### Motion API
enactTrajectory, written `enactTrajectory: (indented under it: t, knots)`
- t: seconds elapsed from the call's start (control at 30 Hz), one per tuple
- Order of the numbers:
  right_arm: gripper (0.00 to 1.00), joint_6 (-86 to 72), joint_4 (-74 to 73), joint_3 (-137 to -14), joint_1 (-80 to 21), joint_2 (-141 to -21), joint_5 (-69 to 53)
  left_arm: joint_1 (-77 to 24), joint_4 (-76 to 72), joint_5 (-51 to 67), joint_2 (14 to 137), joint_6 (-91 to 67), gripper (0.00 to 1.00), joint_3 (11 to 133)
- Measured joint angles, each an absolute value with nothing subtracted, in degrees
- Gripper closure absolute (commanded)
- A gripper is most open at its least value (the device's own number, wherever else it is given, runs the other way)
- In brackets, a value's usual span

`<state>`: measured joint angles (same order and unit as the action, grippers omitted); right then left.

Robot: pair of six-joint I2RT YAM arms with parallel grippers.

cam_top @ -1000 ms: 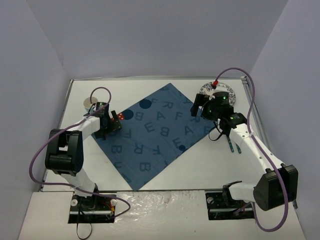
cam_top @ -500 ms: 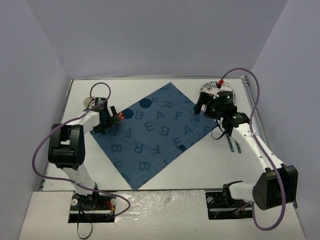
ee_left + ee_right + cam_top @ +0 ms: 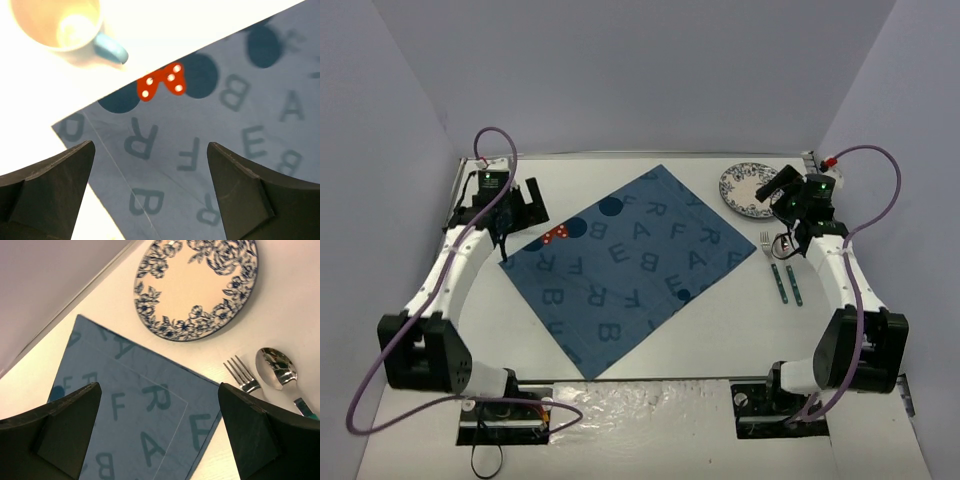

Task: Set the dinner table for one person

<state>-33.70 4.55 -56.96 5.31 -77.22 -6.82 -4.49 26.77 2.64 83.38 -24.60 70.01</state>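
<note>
The white dinner table [image 3: 720, 330] carries a blue placemat [image 3: 630, 265] printed with letters, lying turned like a diamond. My left gripper [image 3: 520, 215] is open and empty above the mat's left corner; its wrist view [image 3: 151, 150] shows the mat [image 3: 200, 130] and a cream cup [image 3: 57, 22] with a blue handle beyond that corner. My right gripper [image 3: 772, 195] is open and empty by the blue-flowered plate [image 3: 750, 190]. Its wrist view [image 3: 159, 387] shows the plate [image 3: 197, 285], a fork [image 3: 242, 375] and a spoon [image 3: 277, 372] beside the mat's right corner [image 3: 150, 410].
The fork [image 3: 772, 265] and spoon [image 3: 790, 268] lie side by side right of the mat. A red dotted bow print [image 3: 554, 236] marks the mat's left corner. Grey walls close in the table on three sides. The cup is hidden under my left arm in the top view.
The left gripper has lifted off the mat's corner and both grippers have drawn back, the left toward the far left, the right toward the far right past the plate. The mat lies as before.
</note>
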Motion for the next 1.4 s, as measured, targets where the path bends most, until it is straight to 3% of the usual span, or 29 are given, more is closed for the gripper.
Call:
enactTrajectory:
  t: [0.27, 0.63, 1.1, 1.23, 1.37, 1.4]
  knots:
    - [0.06, -37.4, 8.6, -60.7, 11.4, -92.0, -8.6, -4.5, 30.0, 3.1, 66.2, -20.3, 0.03, 64.8]
    - [0.12, -37.5, 12.5, -68.5, 17.0, -108.2, -12.4, -5.8, 27.6, 3.2, 66.4, -16.4, 0.03, 52.6]
    - [0.34, -37.2, 21.3, -74.5, 18.6, -120.7, -22.6, -5.9, 25.4, 2.8, 66.6, -15.2, 0.03, 52.6]
    - [0.46, -37.6, 23.6, -75.7, 18.6, -122.7, -24.8, -5.9, 25.4, 2.7, 66.7, -15.2, 0.03, 52.6]
    - [0.79, -37.5, 24.6, -75.8, 18.7, -123.9, -25.2, -5.9, 25.4, 2.6, 66.7, -15.2, 0.03, 52.6]
    - [0.83, -37.5, 24.7, -75.8, 18.8, -124.3, -25.1, -5.9, 25.4, 2.6, 66.7, -15.2, 0.03, 52.6]
